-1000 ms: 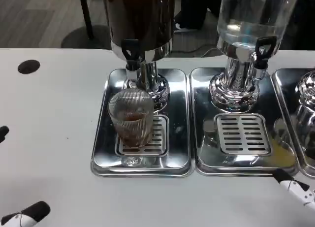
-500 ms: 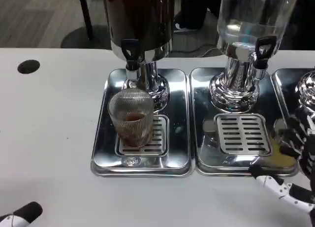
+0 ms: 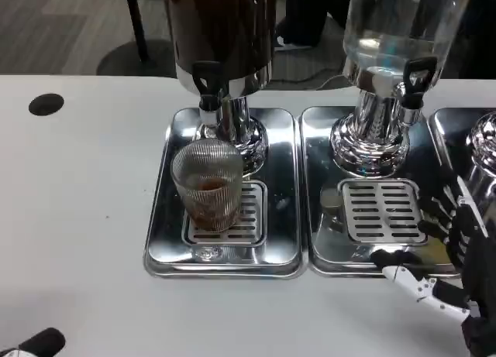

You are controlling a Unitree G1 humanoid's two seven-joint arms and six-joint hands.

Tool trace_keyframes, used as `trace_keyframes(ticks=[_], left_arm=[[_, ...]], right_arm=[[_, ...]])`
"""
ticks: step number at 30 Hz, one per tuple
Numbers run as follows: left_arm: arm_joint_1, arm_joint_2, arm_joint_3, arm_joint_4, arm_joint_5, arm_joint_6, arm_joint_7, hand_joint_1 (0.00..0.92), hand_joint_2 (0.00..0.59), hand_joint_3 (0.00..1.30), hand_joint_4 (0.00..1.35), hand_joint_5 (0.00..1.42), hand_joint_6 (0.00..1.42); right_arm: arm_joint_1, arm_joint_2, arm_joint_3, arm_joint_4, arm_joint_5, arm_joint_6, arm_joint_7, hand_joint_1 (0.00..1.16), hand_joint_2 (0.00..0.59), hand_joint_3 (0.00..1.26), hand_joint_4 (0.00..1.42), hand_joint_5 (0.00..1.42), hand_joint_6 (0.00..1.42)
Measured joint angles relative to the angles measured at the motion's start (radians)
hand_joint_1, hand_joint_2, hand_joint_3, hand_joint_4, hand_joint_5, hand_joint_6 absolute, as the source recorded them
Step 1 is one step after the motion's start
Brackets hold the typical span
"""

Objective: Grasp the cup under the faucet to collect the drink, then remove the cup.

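We find the cup [image 3: 207,184] standing upright on the slotted grate [image 3: 225,214] of the left tray [image 3: 159,241], directly below the black tap [image 3: 207,80] of the dark dispenser [image 3: 221,32], a placement that lets the drink fall straight in and any drips drain through the slots. The ribbed glass shows a little brown liquid at the bottom, so we judge collecting has barely begun or is only partly done. Our right hand [image 3: 448,248] hovers at the right edge of the frame, over the front corner of the middle tray [image 3: 310,248], fingers spread and grasping nothing; it is well apart from the cup. Our left hand [image 3: 31,345] shows only as a dark fingertip at the lower left corner of the worktop [image 3: 77,202], and we cannot tell whether it is released or clenched. The clear dispenser [image 3: 403,24] stands on the middle tray, holding what looks like water. We can read no brand, label or writing anywhere.
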Motion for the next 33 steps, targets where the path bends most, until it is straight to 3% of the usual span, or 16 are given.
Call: trace_keyframes(ticks=[13, 21, 33], left_arm=[[-0.002, -0.004, 0.000, 0.000, -0.001, -0.008, 0.000, 0.000, 0.005, 0.00, 0.00, 0.00, 0.00], [-0.004, -0.004, 0.002, 0.000, -0.002, -0.008, -0.001, 0.000, 0.005, 0.00, 0.00, 0.00, 0.00], [-0.011, -0.011, 0.002, -0.001, -0.002, -0.008, -0.011, 0.000, 0.005, 0.00, 0.00, 0.00, 0.00]], right_arm=[[-0.018, 0.021, 0.037, 0.039, 0.003, -0.007, 0.006, 1.00, 0.152, 0.06, 0.17, 0.22, 0.28], [-0.039, 0.022, 0.042, 0.056, -0.007, -0.007, 0.006, 0.99, 0.161, 0.15, 0.17, 0.23, 0.29], [-0.083, 0.029, 0.060, 0.076, -0.014, -0.007, 0.005, 1.00, 0.152, 0.18, 0.15, 0.25, 0.31]])
